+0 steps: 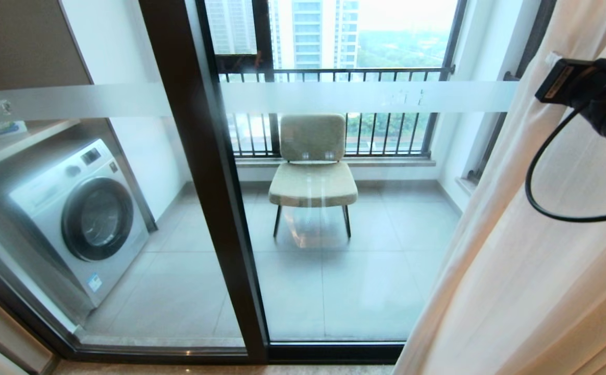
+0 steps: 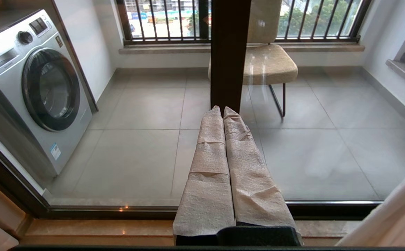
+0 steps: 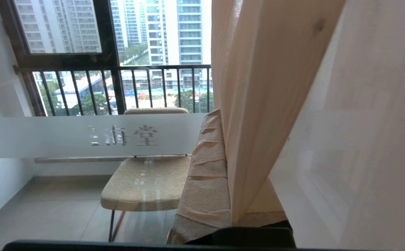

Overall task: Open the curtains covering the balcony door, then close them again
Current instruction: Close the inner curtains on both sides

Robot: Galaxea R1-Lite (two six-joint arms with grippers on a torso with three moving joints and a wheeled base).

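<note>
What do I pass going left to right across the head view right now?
Washing machine → dark middle frame of the balcony door → chair on the balcony → curtains, gathered at the right → right arm's wrist camera and cable at the right edge.

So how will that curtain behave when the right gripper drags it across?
Probably floppy: the curtain hangs in soft folds and drapes over the right gripper. It may slip, since the fabric looks smooth and thin.

Curtains (image 1: 516,271) right of door (image 1: 203,208) — chair (image 1: 313,172) behind (washer (image 1: 81,213) left)
</note>
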